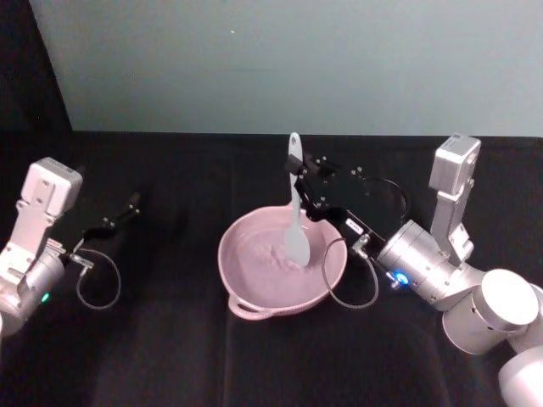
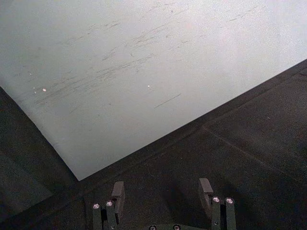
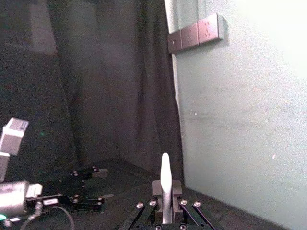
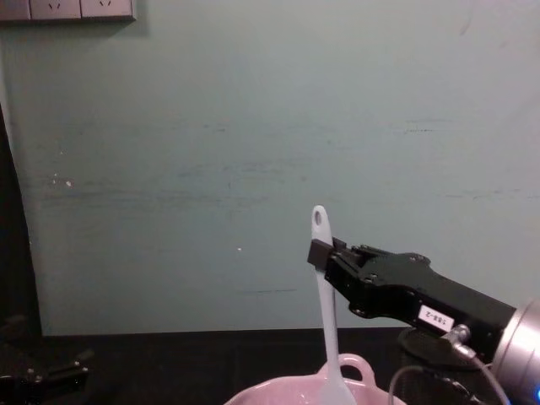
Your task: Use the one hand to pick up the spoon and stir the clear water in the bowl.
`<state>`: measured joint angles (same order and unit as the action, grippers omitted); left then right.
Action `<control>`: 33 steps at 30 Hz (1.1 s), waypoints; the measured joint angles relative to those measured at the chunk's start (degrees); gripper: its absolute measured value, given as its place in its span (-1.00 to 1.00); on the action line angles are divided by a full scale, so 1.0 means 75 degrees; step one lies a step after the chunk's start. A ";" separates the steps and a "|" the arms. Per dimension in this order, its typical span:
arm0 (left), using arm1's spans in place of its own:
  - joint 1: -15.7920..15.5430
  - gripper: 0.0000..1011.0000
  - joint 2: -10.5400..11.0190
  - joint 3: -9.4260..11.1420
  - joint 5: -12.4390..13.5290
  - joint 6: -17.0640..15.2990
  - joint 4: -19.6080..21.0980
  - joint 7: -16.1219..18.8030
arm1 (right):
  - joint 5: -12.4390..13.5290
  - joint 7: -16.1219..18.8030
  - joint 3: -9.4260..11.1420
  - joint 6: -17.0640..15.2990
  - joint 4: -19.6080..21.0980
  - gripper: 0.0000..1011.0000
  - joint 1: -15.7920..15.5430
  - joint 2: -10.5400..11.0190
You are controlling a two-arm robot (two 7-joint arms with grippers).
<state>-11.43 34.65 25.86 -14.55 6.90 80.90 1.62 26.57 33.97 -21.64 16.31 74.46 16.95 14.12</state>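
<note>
Black-draped table (image 1: 170, 339) bearing pink bowl (image 1: 254, 284)

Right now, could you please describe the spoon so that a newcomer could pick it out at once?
Start at the pale pink glossy bowl in the middle of the black table. Standing upright in it, scoop down, is the long slim white plastic spoon, clamped by the black right hand. It is the one white thing there, with an oval hole at its handle's end.
</note>
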 joint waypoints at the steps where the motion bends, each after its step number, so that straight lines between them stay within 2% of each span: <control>1: 0.0000 1.00 0.0000 0.0000 0.0000 0.0000 0.0000 0.0000 | 0.0111 0.0034 0.0013 -0.0125 0.0030 -0.76 -0.0011 0.0016; 4: 0.0000 1.00 0.0000 0.0000 0.0000 0.0000 0.0000 0.0000 | 0.0484 0.0104 0.0050 -0.0525 0.0043 -0.77 -0.0005 0.0043; 10: 0.0000 1.00 0.0000 0.0000 0.0000 0.0000 0.0000 0.0000 | 0.1027 0.0134 0.0127 -0.1028 -0.0140 -0.76 0.0142 0.0001; 13: 0.0000 1.00 0.0000 0.0000 0.0000 0.0000 0.0000 0.0000 | 0.1437 0.0148 0.0243 -0.1302 -0.0098 -0.76 0.0193 0.0011; 20: 0.0000 1.00 0.0000 0.0000 0.0000 0.0000 -0.0001 0.0000 | 0.2047 0.0113 0.0540 -0.1600 0.0351 -0.76 0.0198 0.0134; 23: 0.0000 1.00 0.0000 0.0000 0.0000 0.0000 0.0000 0.0000 | 0.2481 0.0003 0.0782 -0.1854 0.0610 -0.77 0.0222 0.0233; 27: 0.0000 1.00 -0.0001 0.0000 0.0000 0.0000 0.0000 0.0000 | 0.2835 -0.0179 0.1003 -0.2085 0.0742 -0.76 0.0301 0.0323; 33: 0.0000 1.00 0.0000 0.0000 0.0000 0.0000 0.0000 0.0000 | 0.3152 -0.0426 0.1269 -0.2110 0.0713 -0.76 0.0401 0.0457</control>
<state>-11.43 34.65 25.86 -14.55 6.90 80.90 1.62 50.21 30.77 -12.12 0.48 79.81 19.96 17.54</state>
